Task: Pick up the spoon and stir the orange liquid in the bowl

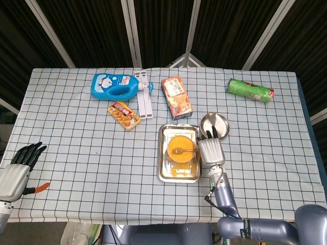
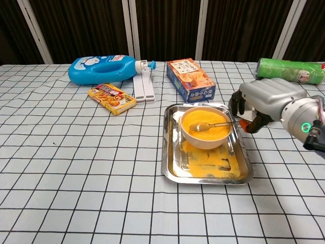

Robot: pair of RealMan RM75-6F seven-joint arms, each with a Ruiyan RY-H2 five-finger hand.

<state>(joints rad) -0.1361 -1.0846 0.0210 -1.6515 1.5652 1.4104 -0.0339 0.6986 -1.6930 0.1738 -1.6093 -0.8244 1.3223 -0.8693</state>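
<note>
White tablecloth (image 2: 76, 168) with black grid, orange liquid (image 2: 205, 121) in a white bowl (image 2: 203, 140) on the silver tray (image 2: 170, 162); blue bottle (image 2: 101, 69) beyond the tray, green can (image 2: 287, 69), silver-grey right hand (image 2: 264, 99), black-fingered left hand (image 1: 18, 168)
</note>
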